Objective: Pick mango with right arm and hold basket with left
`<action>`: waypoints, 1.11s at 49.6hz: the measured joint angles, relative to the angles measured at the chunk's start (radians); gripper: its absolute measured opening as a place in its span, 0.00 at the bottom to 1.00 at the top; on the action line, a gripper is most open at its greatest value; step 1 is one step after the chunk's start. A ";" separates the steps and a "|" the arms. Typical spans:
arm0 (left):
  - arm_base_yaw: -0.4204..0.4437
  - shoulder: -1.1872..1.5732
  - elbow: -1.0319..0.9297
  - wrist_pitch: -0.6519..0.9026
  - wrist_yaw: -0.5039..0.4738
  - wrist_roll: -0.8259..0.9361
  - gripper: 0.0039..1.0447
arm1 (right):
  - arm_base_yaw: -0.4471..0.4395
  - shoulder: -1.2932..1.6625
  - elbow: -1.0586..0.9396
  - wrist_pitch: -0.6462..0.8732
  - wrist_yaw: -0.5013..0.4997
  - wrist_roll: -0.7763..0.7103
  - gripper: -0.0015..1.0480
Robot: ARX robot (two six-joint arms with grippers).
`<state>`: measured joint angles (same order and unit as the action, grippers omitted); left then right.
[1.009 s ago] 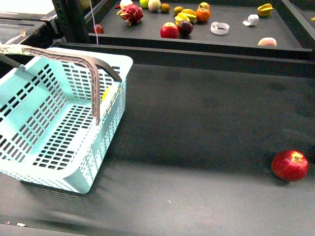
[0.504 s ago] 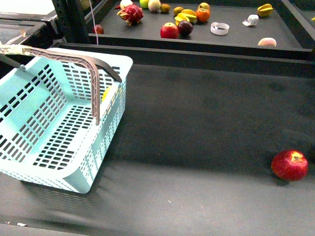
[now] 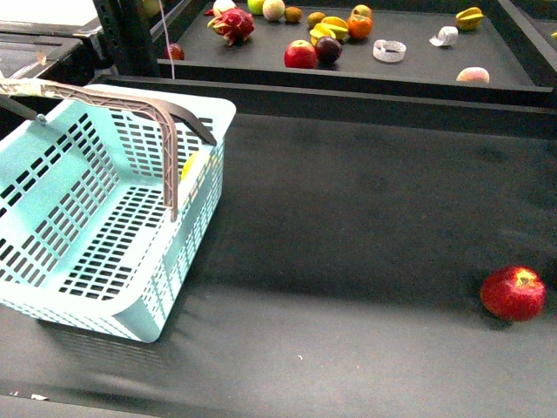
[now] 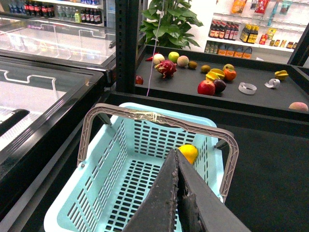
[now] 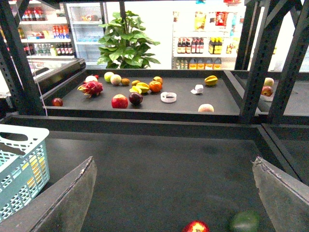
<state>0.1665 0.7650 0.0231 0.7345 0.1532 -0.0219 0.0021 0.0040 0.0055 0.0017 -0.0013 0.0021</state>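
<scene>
Yellow mango [image 4: 188, 153] inside basket [image 4: 145, 140] — just beyond closed left fingers [image 4: 166, 193].

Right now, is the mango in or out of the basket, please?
In. The mango lies inside the basket, against one slotted wall, seen through it in the right wrist view.

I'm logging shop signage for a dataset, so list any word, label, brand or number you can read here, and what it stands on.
No text is readable in any view.
Bottles on the back shelves: labels too small and blurred.
Hanging packets: print blurred.
Basket: no label visible.
Tape on the basket handle: no writing seen.
</scene>
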 joint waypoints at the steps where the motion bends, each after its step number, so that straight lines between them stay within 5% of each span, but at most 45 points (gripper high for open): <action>1: -0.006 -0.017 0.000 -0.014 -0.005 0.001 0.02 | 0.000 0.000 0.000 0.000 0.000 0.000 0.92; 18: -0.161 -0.269 -0.001 -0.240 -0.145 0.013 0.02 | 0.000 0.000 0.000 0.000 0.000 0.000 0.92; 55: -0.164 -0.593 -0.001 -0.559 -0.153 0.014 0.02 | 0.000 0.000 0.000 0.000 0.000 0.000 0.92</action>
<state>0.0025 0.1722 0.0219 0.1757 -0.0002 -0.0078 0.0021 0.0040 0.0055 0.0017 -0.0013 0.0021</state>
